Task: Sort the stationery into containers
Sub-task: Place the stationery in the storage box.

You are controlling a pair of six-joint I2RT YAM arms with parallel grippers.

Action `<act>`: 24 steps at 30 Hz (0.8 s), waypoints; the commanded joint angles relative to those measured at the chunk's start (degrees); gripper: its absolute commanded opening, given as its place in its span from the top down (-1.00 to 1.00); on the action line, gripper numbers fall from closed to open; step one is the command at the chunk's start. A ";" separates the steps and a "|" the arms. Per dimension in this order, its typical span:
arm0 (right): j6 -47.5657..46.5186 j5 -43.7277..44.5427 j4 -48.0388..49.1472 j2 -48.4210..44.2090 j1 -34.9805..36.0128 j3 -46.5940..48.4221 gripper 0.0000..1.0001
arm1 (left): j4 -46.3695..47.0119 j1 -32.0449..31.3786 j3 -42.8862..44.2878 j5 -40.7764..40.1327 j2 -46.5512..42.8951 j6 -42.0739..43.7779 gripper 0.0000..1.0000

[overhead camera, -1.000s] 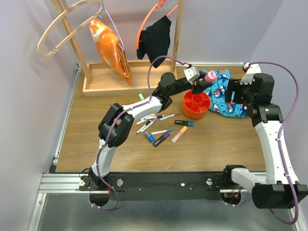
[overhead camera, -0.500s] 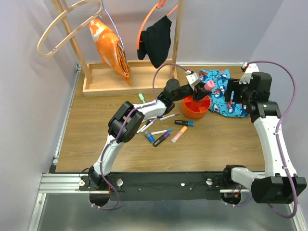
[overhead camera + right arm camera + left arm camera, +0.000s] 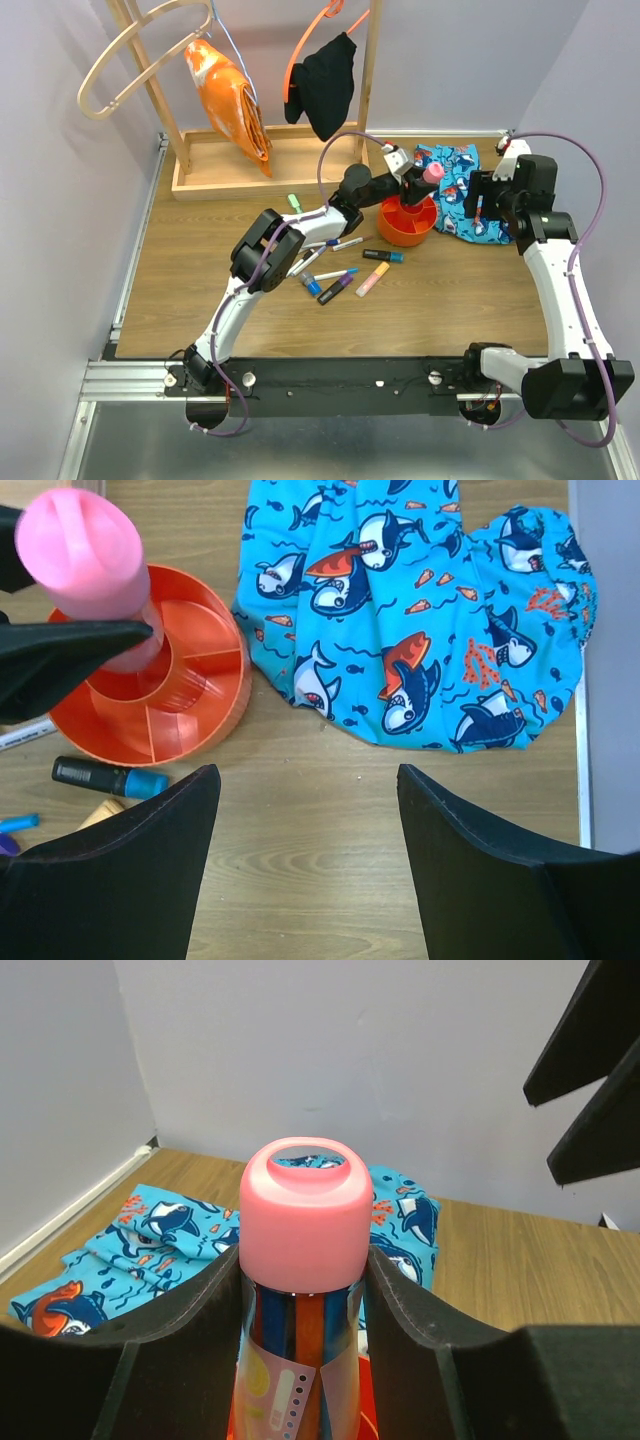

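My left gripper [image 3: 421,184] [image 3: 305,1295] is shut on a pink-capped tube [image 3: 432,173] [image 3: 305,1222] [image 3: 86,552] with a clear printed body. It holds the tube upright over the round orange tub [image 3: 398,232] [image 3: 205,715], and the tube's lower end reaches down among the tub's dividers. Several pens and markers [image 3: 335,272] lie loose on the wood to the left of the tub, a black marker with a blue cap [image 3: 383,256] [image 3: 104,777] nearest to it. My right gripper [image 3: 479,203] [image 3: 305,865] hangs open above bare wood just right of the tub, with nothing between its fingers.
A blue shark-print cloth [image 3: 455,190] [image 3: 420,610] lies behind and to the right of the tub. At the back stands a wooden rack [image 3: 255,172] with an orange bag [image 3: 230,95] and a black garment [image 3: 325,85] on hangers. A small green item [image 3: 294,201] lies near the rack.
My left gripper has lowered the pink-capped tube over the tub. The right arm has shifted slightly and its gripper stays open.
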 commanded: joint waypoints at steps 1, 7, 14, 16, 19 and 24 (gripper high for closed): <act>-1.08 -1.89 1.71 1.01 -0.35 -1.84 -0.57 | 8.67 0.64 -1.15 -2.35 -0.39 -0.71 1.00; -1.96 -2.51 3.47 -0.30 -0.35 -4.47 -0.57 | 12.54 0.55 -5.81 -3.15 -0.83 -1.50 1.00; -3.28 -2.24 2.68 -2.67 -0.35 -5.35 -0.57 | 13.87 0.55 -7.92 -2.36 -1.54 -0.02 0.19; -3.46 -2.33 1.81 -2.94 -0.44 -4.92 -0.57 | 13.00 0.64 -7.58 -0.87 -2.24 1.22 -0.14; -4.24 -2.86 -0.56 -2.68 -0.44 -2.46 -0.57 | 11.06 0.64 -7.40 0.36 -4.78 2.45 -0.43; -4.95 -4.26 -4.17 -1.89 -0.44 2.81 -0.57 | 6.23 1.16 -10.11 0.37 -11.80 3.50 -0.72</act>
